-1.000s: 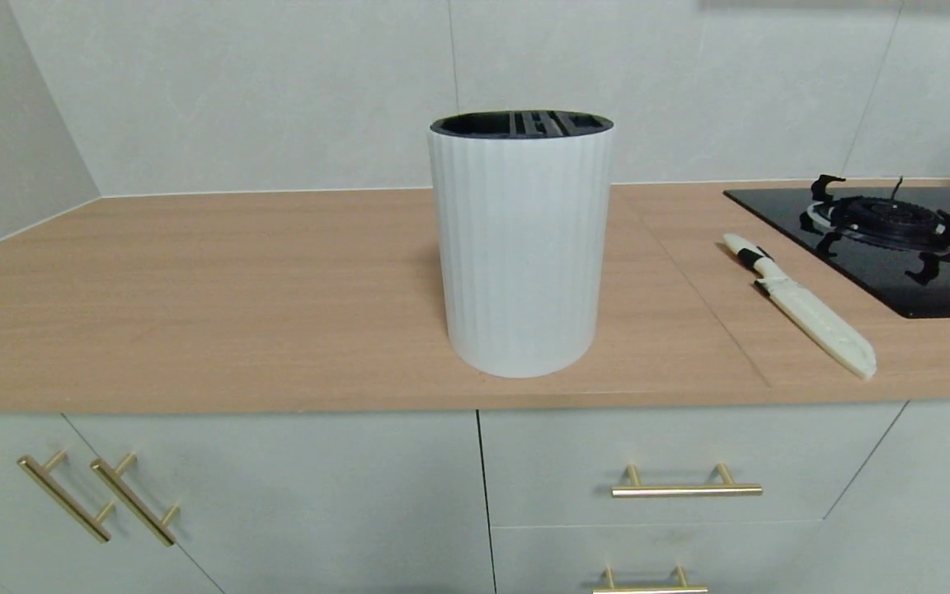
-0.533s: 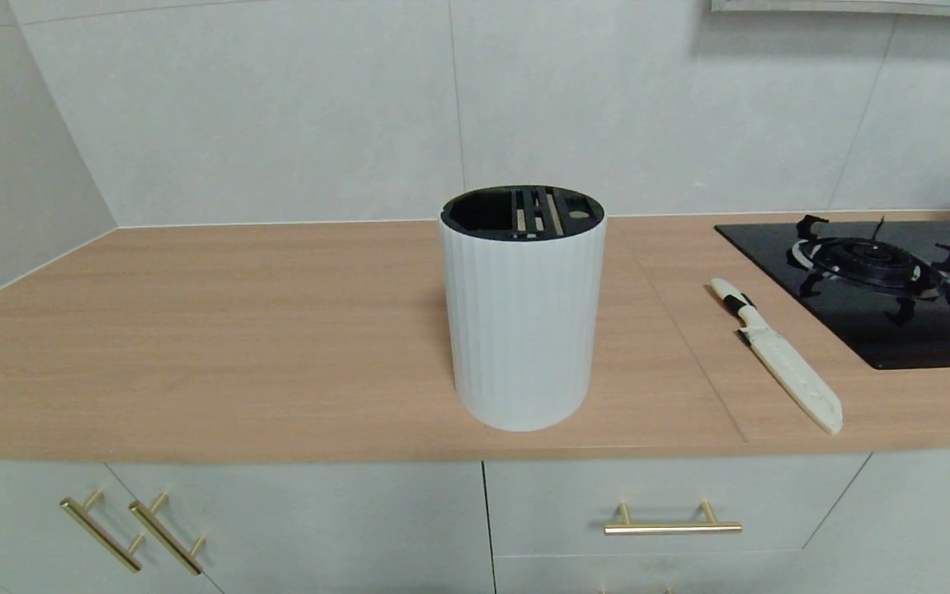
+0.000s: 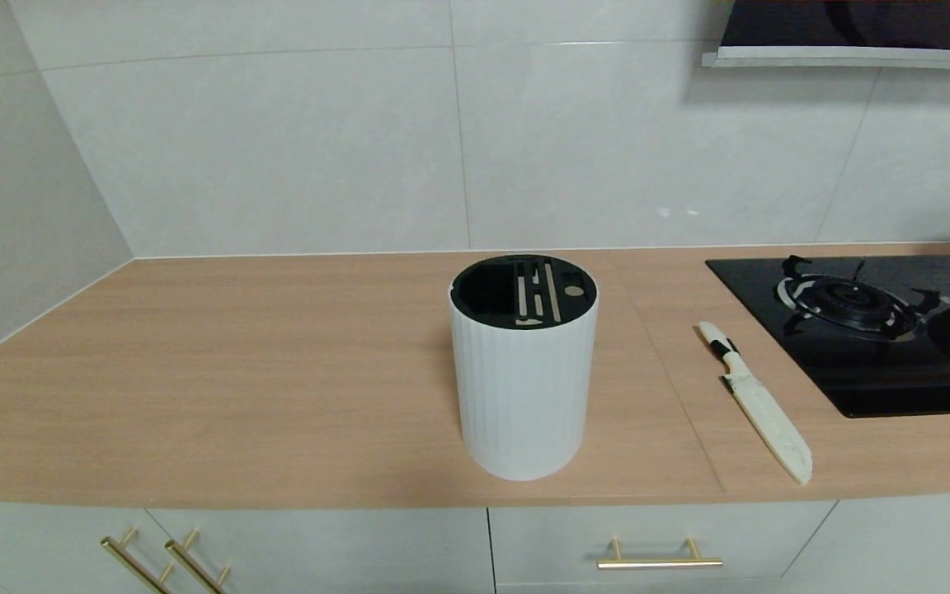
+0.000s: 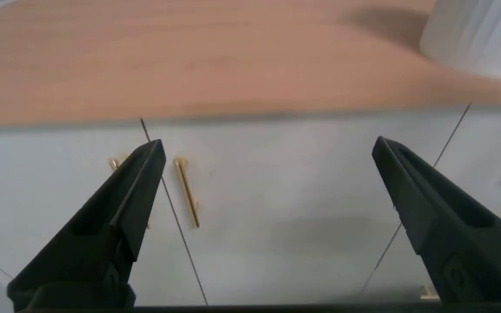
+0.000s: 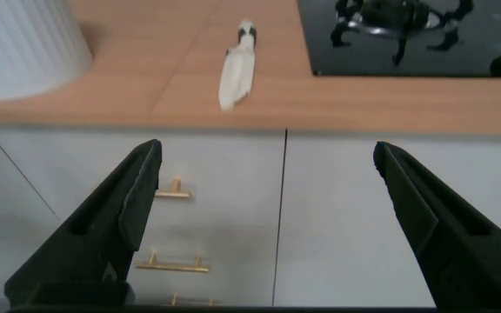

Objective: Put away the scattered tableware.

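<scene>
A white ribbed knife holder [image 3: 524,379] with a black slotted top stands near the front edge of the wooden counter [image 3: 236,371]. A white knife [image 3: 755,402] with a black band on its handle lies flat to its right, blade toward the counter's front edge. My left gripper [image 4: 268,152] is open and low in front of the cabinet doors, with the holder's base [image 4: 481,39] up on the counter beyond it. My right gripper [image 5: 266,152] is open too, below the counter edge, facing the knife [image 5: 237,68] and the holder [image 5: 20,43].
A black gas hob [image 3: 862,318] takes up the counter's right end, close to the knife. Cabinet fronts with brass handles [image 3: 659,562] run under the counter. A tiled wall closes the back and left side. The counter left of the holder is bare wood.
The head camera has risen, so the whole picture slid downward and the holder's top slots now show. The holder and knife have kept their places on the counter.
</scene>
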Tool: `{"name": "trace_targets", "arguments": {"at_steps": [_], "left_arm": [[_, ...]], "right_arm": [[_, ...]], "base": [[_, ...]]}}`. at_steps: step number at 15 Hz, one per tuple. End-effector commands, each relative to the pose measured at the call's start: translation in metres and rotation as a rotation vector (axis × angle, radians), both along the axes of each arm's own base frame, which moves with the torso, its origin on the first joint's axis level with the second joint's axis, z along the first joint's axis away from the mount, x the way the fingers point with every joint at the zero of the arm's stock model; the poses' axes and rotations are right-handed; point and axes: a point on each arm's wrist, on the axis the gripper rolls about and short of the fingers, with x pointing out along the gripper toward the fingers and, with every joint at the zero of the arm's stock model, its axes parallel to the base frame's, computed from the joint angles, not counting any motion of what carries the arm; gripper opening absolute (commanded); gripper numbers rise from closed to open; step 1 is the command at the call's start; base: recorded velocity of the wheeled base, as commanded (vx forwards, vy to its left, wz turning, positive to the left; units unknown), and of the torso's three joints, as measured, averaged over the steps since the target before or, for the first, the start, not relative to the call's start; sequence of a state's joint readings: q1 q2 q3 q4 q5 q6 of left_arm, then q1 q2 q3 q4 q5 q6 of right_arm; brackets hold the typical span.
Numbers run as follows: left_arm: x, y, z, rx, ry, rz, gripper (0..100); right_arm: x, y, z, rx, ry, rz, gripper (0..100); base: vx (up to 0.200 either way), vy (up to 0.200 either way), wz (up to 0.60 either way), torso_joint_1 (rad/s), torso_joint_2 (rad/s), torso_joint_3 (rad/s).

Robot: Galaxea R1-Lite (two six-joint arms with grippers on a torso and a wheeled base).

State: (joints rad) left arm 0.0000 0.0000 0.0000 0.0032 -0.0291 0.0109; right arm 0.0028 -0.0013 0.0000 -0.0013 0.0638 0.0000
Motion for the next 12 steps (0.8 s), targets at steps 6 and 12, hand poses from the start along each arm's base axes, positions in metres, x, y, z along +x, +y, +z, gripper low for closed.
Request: {"name": "trace_targets", "arguments": {"at_steps": [6,12], "left_arm": [[0.0,0.0,0.0,0.0,0.0,0.0,100],[0.0,0.0,0.0,0.0,0.0,0.0,100]], "right_arm": [[0.0001,0.0,0.0001,0.0,0.001,0.001,100],[0.0001,0.0,0.0001,0.0,0.001,0.001,100]], "base": [[0.0,0.0,0.0,0.258,-0.55,-0.293],[0.0,0.0,0.0,0.263,-0.54,-0.29]]}}
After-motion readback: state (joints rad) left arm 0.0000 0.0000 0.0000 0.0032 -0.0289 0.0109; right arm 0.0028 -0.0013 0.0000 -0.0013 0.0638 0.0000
